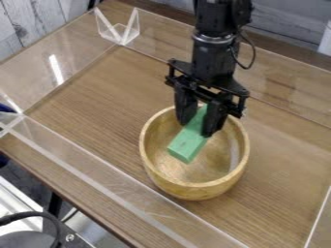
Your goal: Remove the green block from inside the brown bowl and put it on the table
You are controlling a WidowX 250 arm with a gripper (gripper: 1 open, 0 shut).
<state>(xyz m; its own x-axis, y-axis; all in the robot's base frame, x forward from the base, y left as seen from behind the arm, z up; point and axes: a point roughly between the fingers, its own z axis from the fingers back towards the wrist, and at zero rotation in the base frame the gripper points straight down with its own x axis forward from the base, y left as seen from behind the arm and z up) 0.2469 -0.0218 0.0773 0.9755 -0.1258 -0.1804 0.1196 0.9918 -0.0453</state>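
Note:
The green block [188, 143] lies tilted inside the brown bowl [195, 182], its upper end up against the far wall. My black gripper [200, 123] points down into the bowl and is shut on the block's upper end, with one finger on each side of it. The bowl rests on the wood-grain table [104, 107], right of centre and close to the front wall. The block's lower end rests near the bowl's floor.
Low clear acrylic walls [77, 174] edge the table on all sides. A small clear acrylic stand [119, 26] sits at the far left corner. Bare tabletop stretches left of the bowl and behind it.

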